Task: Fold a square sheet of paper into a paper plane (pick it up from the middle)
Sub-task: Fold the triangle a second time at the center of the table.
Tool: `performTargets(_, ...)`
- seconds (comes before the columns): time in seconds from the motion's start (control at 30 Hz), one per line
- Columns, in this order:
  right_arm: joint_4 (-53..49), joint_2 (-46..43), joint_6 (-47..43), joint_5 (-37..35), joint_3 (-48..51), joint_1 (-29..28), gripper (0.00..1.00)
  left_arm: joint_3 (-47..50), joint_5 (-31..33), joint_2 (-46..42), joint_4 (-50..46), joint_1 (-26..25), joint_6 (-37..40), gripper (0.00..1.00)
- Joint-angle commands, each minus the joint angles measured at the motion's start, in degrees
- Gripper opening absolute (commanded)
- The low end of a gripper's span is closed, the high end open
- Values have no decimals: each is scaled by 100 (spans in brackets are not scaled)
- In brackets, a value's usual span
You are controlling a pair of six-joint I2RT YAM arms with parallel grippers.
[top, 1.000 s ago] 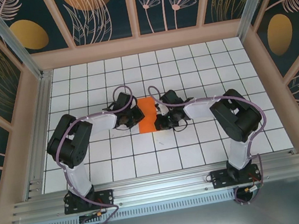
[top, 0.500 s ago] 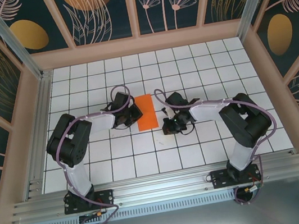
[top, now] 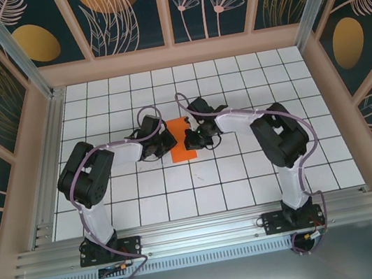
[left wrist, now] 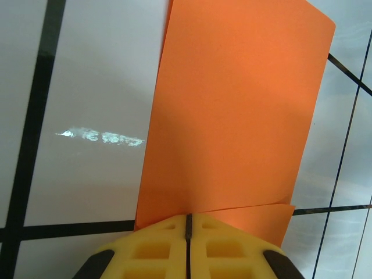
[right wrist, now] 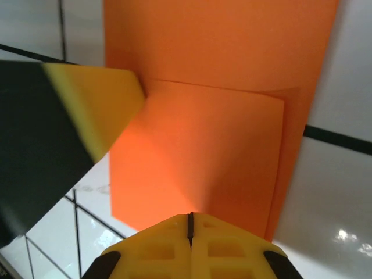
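Thin bright orange folded sheet of paper point(top: 182, 150) lying flat on the white tiled table with black grid lines point(top: 249, 179), roughly mid-table. Loads of bare tiles on every side of the paper, and the pale wooden frame walls point(top: 173, 55) well apart from it, so no shortage of elbow room.

Straight, clean edges up close. Two layers too: a smaller flap on top, stopping just short of the longer layer underneath.

Left gripper point(top: 167, 144) right at the paper's left edge, yellow jaws closed seam to seam, tips touching the orange. Can't tell whether actually pinching it or just pressing on it.

Right gripper point(top: 190, 141) on the paper's right side, jaws fully closed as well, tips over the near edge of the flap. Nothing visibly caught between them.
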State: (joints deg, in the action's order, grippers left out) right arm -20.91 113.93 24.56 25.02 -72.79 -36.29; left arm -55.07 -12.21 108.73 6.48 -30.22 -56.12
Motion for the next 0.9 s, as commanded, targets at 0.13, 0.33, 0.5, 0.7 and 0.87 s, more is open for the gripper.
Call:
performTargets(0.13, 9, 303, 119, 298, -411, -74, 0, 317, 348, 404, -499, 130, 98, 9)
performTargets(0.33, -7, 553, 113, 314, -539, -88, 0, 346, 323, 419, -466, 130, 92, 9)
performTargets(0.5, -169, 728, 102, 170, -615, -97, 0, 350, 315, 421, -455, 137, 83, 9)
performTargets(0.7, -347, 362, 0, 30, -82, -90, 0, 347, 385, 421, -498, 132, 83, 9)
performTargets(0.87, -392, -246, -114, -13, 826, -44, 0, 330, 416, 439, -516, 131, 110, 9)
